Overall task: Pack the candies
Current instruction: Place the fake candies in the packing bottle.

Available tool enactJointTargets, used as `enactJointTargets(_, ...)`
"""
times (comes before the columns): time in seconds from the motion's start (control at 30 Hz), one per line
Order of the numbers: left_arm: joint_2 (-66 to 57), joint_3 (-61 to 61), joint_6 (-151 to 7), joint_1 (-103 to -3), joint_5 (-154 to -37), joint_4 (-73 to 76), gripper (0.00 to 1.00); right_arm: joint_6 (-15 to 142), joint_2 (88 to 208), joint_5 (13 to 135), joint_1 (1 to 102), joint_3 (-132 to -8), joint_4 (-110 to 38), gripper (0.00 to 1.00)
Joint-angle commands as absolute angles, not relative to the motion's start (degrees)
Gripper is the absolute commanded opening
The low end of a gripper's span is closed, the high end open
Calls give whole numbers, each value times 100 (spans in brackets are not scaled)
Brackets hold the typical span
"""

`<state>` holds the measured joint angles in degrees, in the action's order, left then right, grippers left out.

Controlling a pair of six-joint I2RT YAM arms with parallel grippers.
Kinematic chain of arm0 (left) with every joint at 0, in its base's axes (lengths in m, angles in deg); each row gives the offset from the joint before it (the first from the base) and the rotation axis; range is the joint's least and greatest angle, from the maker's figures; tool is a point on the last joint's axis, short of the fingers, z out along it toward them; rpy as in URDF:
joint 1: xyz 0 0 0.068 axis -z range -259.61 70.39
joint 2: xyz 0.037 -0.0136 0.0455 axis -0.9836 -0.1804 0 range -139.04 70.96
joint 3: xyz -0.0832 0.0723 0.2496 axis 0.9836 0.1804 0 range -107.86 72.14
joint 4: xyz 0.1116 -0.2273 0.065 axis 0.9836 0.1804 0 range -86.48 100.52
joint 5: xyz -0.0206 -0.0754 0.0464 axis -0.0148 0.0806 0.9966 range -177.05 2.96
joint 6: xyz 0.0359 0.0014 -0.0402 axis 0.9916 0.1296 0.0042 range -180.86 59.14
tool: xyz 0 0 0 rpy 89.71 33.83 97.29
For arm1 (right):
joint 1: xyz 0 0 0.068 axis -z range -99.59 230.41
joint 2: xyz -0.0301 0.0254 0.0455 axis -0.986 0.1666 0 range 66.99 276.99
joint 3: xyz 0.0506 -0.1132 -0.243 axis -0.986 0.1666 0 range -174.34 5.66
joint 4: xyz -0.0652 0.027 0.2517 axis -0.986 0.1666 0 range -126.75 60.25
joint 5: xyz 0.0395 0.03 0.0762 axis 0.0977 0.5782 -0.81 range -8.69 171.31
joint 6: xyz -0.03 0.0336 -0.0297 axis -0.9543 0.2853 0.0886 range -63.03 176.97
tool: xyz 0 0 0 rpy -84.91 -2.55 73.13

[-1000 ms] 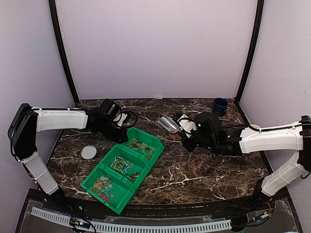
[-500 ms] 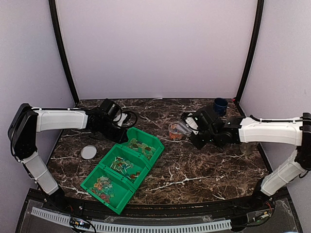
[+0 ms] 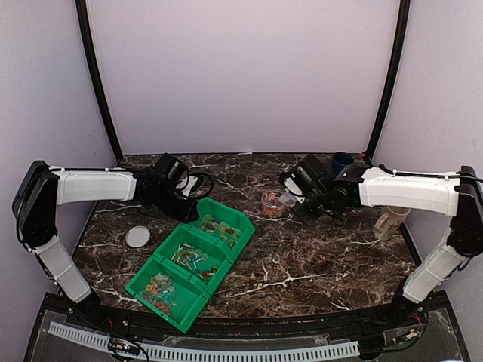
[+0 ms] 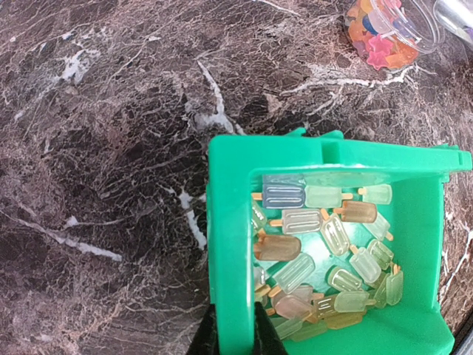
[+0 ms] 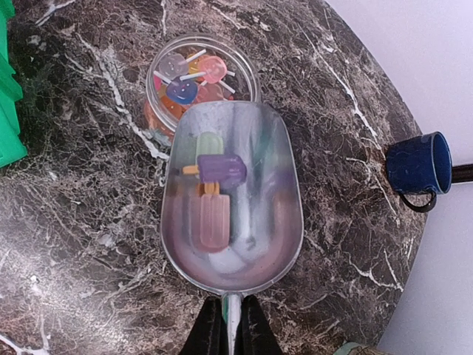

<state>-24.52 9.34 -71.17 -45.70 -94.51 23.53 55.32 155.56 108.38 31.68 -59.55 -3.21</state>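
Right gripper (image 5: 229,327): clamped on handle of translucent rounded scoop (image 5: 273,222), loaded with popsicle-shaped candies (image 5: 220,168); scoop lip overlapping 3 o'clock rim of small clear round jar (image 5: 247,70), part-filled with more. Left gripper (image 4: 235,334): pinching wall of green three-compartment plastic bin (image 4: 229,222), candies inside. Jar at 2 o'clock from bin.

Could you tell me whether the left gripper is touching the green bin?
Touching. In the left wrist view the left gripper pinches the green bin by its wall, a finger against each side.
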Motion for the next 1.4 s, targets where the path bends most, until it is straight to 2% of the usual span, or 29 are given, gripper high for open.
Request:
enactJointTargets(0.0, -2131, 781, -7166, -4595, -9528, 2215, 0, 5456, 15698, 10983, 3207, -6300, 87, 0)
enactJointTargets(0.5, -2155, 772, -7183, -4595, -9549, 2218, 0, 5429, 16129, 11083, 3206, -7023, 999, 0)
enactJointTargets(1.37, -2160, 772, -7185, -4595, -9544, 2225, 0, 5290, 16423, 11320, 3117, -7847, 1645, 0)
